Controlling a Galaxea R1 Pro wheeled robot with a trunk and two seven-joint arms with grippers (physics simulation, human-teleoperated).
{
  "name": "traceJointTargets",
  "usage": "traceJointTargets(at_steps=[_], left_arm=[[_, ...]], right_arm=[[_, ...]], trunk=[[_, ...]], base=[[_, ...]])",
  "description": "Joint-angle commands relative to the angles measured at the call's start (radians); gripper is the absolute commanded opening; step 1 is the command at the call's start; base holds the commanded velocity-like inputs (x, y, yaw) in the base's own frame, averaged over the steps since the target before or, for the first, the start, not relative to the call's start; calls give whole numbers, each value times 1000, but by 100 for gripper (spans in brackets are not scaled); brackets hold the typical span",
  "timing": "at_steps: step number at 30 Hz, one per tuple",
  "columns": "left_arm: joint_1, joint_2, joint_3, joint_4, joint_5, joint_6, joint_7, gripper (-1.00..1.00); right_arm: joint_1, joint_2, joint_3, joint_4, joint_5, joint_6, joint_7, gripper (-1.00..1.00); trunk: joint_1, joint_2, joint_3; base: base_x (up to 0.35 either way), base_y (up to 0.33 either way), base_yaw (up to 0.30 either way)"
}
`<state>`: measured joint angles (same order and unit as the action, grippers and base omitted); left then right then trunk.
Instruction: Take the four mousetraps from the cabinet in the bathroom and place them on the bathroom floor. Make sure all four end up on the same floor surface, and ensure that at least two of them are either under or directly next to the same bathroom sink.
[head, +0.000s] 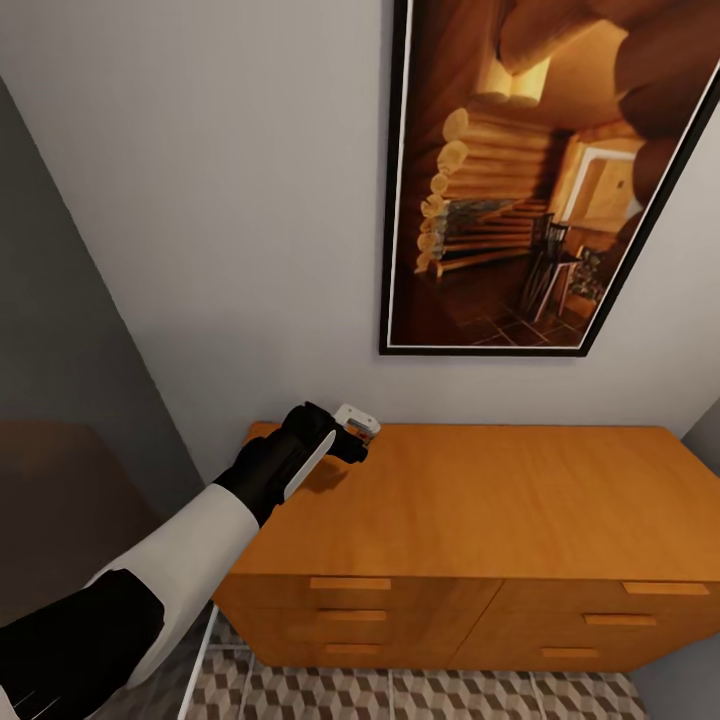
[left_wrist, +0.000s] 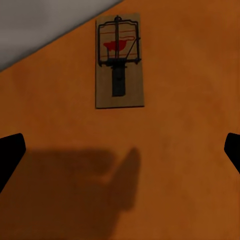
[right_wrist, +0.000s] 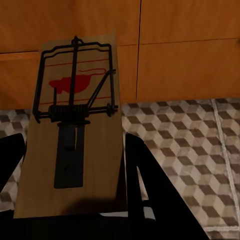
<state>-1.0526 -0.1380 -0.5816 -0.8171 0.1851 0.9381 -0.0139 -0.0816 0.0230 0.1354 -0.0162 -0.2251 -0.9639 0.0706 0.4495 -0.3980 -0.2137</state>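
Left end effector (left_wrist: 120, 150), fingers apart, should drop squarely over the mousetrap (left_wrist: 119, 61) on the cabinet (head: 480, 500); right end effector (right_wrist: 70, 175) is clamped on another mousetrap (right_wrist: 75, 145).

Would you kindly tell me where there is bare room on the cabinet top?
The cabinet top is bare from the left gripper across to its right end. Only the back left corner is occupied, by the gripper above a mousetrap.
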Motion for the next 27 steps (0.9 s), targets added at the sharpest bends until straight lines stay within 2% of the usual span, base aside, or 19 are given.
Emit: traceJointTargets(at_steps=[1, 17, 27], left_arm=[[-1, 0, -1, 0, 1, 4, -1, 100], [-1, 0, -2, 0, 1, 4, -1, 100], [-1, 0, -3, 1, 1, 4, -1, 100]], right_arm=[[-1, 0, 4, 1, -11, -2, 8, -100], [-1, 0, 4, 1, -11, 2, 8, -100], [0, 0, 4, 1, -11, 2, 8, -100]], trunk=[[1, -2, -3], [1, -2, -18], [1, -2, -19]], base=[[0, 0, 0], [3, 0, 0], [152, 0, 0]])
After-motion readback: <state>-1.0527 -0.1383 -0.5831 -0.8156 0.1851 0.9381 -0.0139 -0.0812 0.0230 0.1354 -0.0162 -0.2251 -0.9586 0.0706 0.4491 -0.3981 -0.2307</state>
